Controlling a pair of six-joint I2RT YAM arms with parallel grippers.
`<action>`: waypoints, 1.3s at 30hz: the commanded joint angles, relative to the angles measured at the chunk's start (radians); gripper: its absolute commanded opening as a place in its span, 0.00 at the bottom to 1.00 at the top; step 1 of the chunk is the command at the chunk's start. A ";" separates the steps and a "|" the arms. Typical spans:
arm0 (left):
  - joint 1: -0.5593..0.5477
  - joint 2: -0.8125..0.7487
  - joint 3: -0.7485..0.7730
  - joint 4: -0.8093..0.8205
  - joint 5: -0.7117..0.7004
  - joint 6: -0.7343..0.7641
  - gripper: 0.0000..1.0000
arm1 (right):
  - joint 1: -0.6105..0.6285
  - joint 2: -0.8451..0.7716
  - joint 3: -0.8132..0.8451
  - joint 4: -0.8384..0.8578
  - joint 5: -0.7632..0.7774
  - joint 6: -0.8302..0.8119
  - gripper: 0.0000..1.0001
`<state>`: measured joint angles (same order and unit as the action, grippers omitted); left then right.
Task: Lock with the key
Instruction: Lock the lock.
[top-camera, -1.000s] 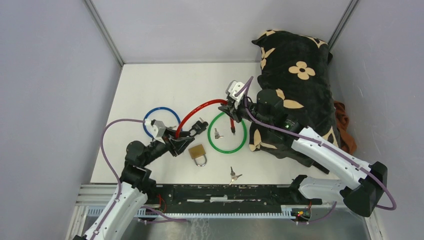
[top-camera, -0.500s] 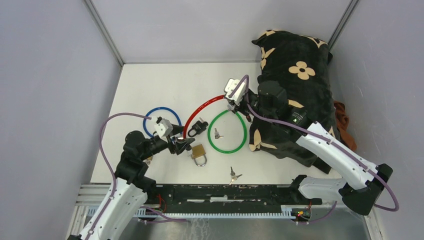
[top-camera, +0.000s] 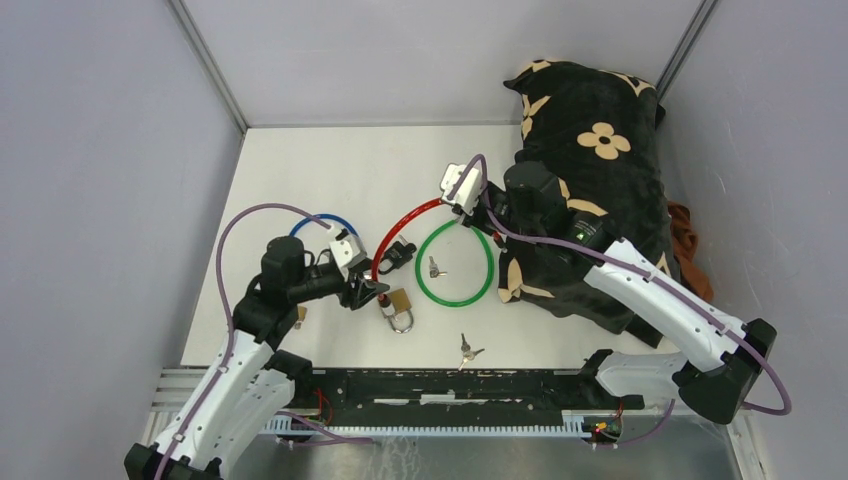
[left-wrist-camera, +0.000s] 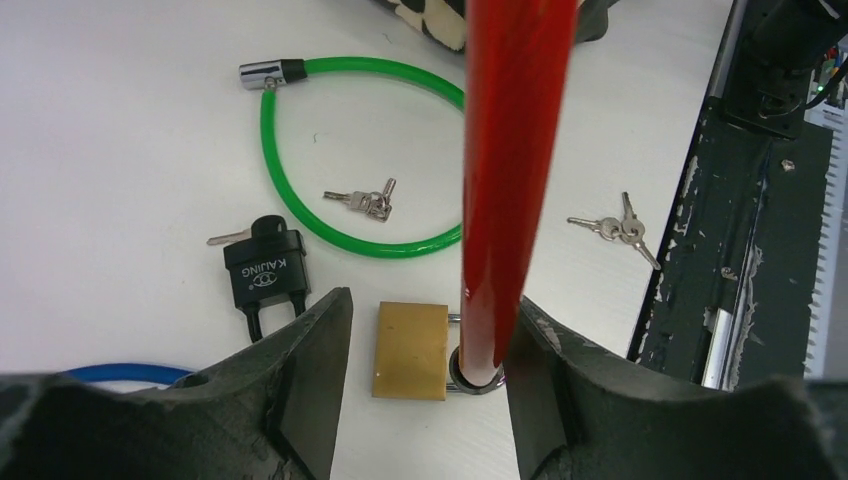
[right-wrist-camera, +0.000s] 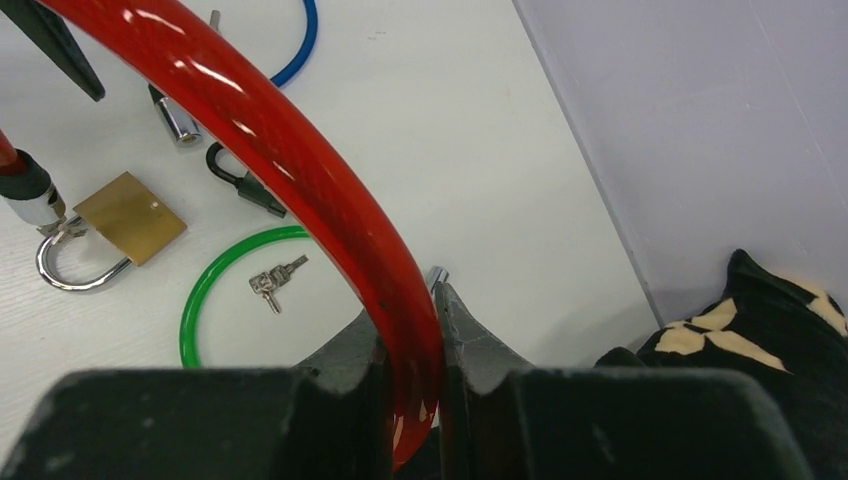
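one red cable (right-wrist-camera: 300, 190) is clenched in the right jaws; left jaws, released, straddle its tip. next, grasping the tip and joining it to the cable's other end is judged needed.

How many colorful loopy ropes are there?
3. The red cable is gripped by the right end effector, the green cable lies mid-table, and the blue cable sits left, partly hidden.

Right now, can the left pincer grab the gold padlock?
No. The left pincer is open, with the brass padlock well below its fingers; the red cable between them is in the way.
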<state>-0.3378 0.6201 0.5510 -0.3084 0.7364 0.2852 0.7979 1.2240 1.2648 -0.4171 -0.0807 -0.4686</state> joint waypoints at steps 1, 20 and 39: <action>-0.008 0.020 0.001 0.064 0.032 0.018 0.60 | 0.004 -0.028 0.068 0.075 -0.048 0.037 0.00; -0.016 -0.127 -0.194 0.901 -0.038 -0.590 0.02 | -0.015 -0.167 -0.498 0.656 -0.022 0.533 0.34; 0.025 -0.236 -0.282 0.954 -0.037 -0.627 0.02 | -0.081 -0.191 -0.682 0.813 -0.147 0.455 0.98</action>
<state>-0.3267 0.4046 0.2687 0.5491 0.7124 -0.3088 0.7189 1.0691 0.5224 0.3981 -0.1795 0.0666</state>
